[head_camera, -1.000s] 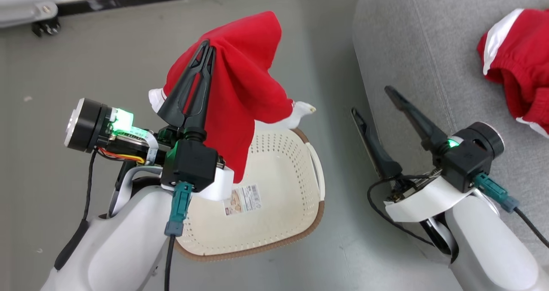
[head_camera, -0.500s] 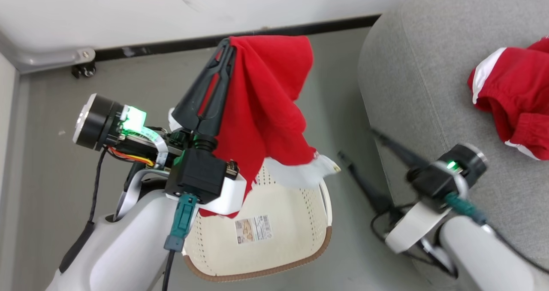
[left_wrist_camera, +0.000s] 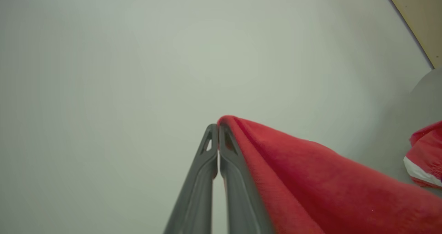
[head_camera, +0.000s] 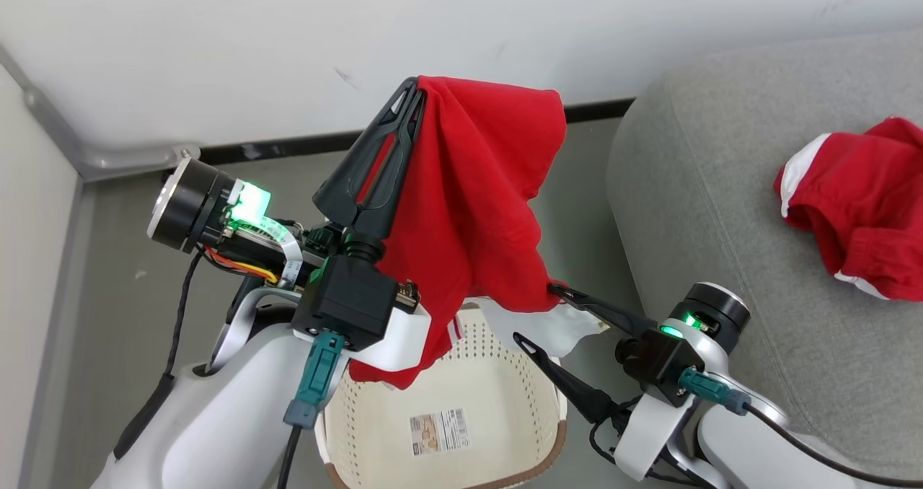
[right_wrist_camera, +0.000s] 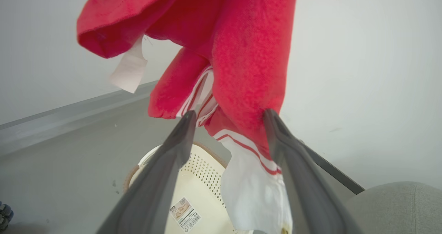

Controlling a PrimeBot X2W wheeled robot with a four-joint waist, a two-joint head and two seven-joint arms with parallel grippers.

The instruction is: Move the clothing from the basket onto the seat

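My left gripper [head_camera: 412, 92] is shut on a red shirt-like piece of clothing [head_camera: 476, 200], which hangs high above the cream perforated basket [head_camera: 551, 431]. In the left wrist view the shut fingertips [left_wrist_camera: 211, 130] pinch the red fabric [left_wrist_camera: 310, 182]. My right gripper [head_camera: 535, 313] is open, and the shirt's white striped hem [right_wrist_camera: 252, 178] hangs between its fingers. The basket [right_wrist_camera: 197, 168] below holds only its label sticker [right_wrist_camera: 184, 213]. A second red garment with a white stripe [head_camera: 858, 215] lies on the grey seat [head_camera: 707, 186] at the right.
A white wall [head_camera: 288, 42] with a black baseboard [head_camera: 288, 146] stands close behind the raised shirt. Grey floor [head_camera: 122, 316] surrounds the basket. The seat's rounded corner [right_wrist_camera: 397, 199] is beyond my right arm.
The head camera has tilted up towards the wall. My left gripper has lifted the shirt higher above the basket. My right gripper has swung left from the seat's edge to the hanging hem.
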